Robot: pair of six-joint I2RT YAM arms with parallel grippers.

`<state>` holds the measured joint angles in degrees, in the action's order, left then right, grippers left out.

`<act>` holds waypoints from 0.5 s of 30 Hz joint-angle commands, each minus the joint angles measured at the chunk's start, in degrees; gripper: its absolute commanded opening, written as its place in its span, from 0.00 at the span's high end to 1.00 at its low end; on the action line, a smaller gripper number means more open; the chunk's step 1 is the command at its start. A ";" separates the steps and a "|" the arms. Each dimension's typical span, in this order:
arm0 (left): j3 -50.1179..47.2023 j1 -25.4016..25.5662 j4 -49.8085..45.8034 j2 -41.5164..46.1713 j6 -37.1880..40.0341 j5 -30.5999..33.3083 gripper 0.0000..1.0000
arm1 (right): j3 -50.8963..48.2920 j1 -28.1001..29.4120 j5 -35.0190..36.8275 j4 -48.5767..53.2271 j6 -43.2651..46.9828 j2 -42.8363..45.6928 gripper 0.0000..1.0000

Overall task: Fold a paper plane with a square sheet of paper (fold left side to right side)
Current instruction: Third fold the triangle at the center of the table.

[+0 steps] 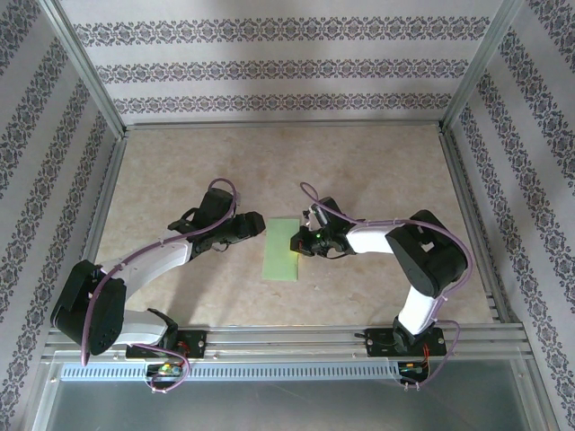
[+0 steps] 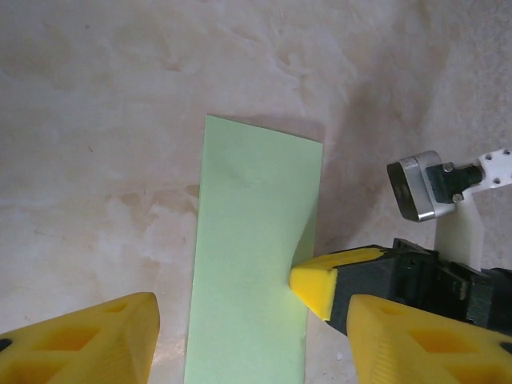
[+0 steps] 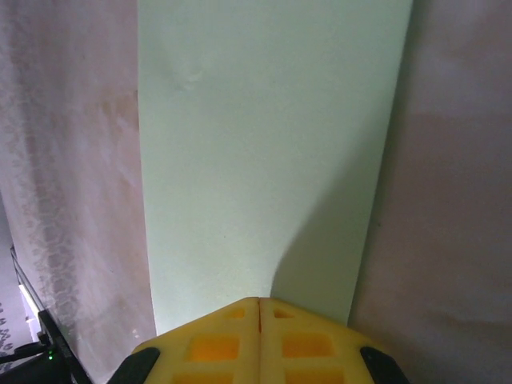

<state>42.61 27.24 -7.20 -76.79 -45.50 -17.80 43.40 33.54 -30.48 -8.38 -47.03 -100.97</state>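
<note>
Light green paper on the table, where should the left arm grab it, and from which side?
The light green paper lies flat as a narrow rectangle, so only edges offer a pinch. The right arm's shut jaws touch its right edge, so probably take the long left edge, from the left, jaws low.

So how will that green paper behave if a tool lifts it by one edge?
Probably floppy: the green paper lies flat where the shut right tool meets its edge. Likely very light, since it looks thin and lies flat, so a push may slide it across the tabletop rather than crease it.
</note>
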 commanded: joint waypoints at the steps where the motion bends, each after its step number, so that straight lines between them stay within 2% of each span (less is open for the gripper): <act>1: 0.10 -0.90 0.62 -1.60 -0.62 -2.02 0.37 | 0.55 0.55 0.72 0.56 0.68 -1.45 1.00; 9: -2.51 -0.71 4.15 -7.28 -3.53 -10.81 0.51 | 0.90 0.38 0.16 0.74 3.85 -2.96 1.00; 15: -2.46 0.52 3.73 -11.49 -3.51 -13.60 0.57 | 1.16 0.17 -0.02 0.82 4.59 -2.75 1.00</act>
<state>40.07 27.38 -5.02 -87.11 -48.36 -28.56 44.14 33.54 -31.40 -8.88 -44.42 -102.28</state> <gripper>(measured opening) 0.437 0.060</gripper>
